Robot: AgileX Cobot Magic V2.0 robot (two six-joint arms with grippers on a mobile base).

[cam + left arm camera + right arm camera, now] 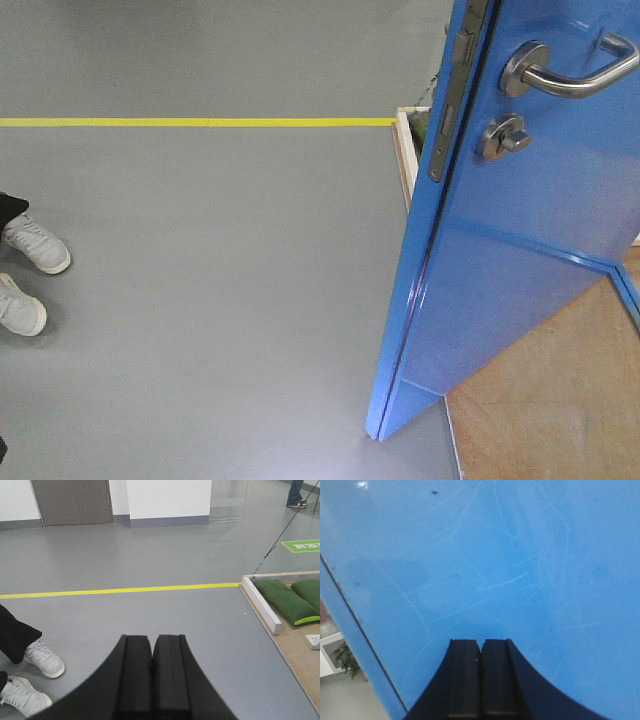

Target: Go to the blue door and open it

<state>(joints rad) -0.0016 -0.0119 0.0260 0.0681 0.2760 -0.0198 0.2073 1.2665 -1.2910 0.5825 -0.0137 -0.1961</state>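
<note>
Front view first: caught the blue door [520, 250] standing ajar on the right, narrow edge toward the camera, glossy face angled off to the right. Picked out the silver lever handle [575, 75] high on that face, the round thumb-turn lock [503, 137] just below it, and the metal latch plate [452, 100] set into the edge beside both. Noted a yellow floor line [200, 122] running across the grey floor up to a white brace [405, 160] behind the door edge, a wooden platform [550, 400] beside the door's foot, and a pair of white shoes [30, 270] at the far left. Over to the left wrist: found the left gripper [151, 645] clenched, black pads pressed flat together with nothing between them, pointing out over grey floor. Saw the yellow floor line [120, 590] crossing well ahead of the fingertips, the white shoes [45, 659] down to the left of the gripper, and off to its right the white brace [262, 605] edging the wooden platform [295, 655], with green sandbags [282, 600] lying just past it. Then the right wrist: found the right gripper [480, 647] clamped tight too, pads meeting, holding nothing. Faced the blue door [495, 555] straight ahead of the fingertips, scratched panel filling nearly everything; could not tell whether the tips touched it. Glimpsed the door's edge running down to the left of the gripper, a small green plant [345, 657] beyond it.
</note>
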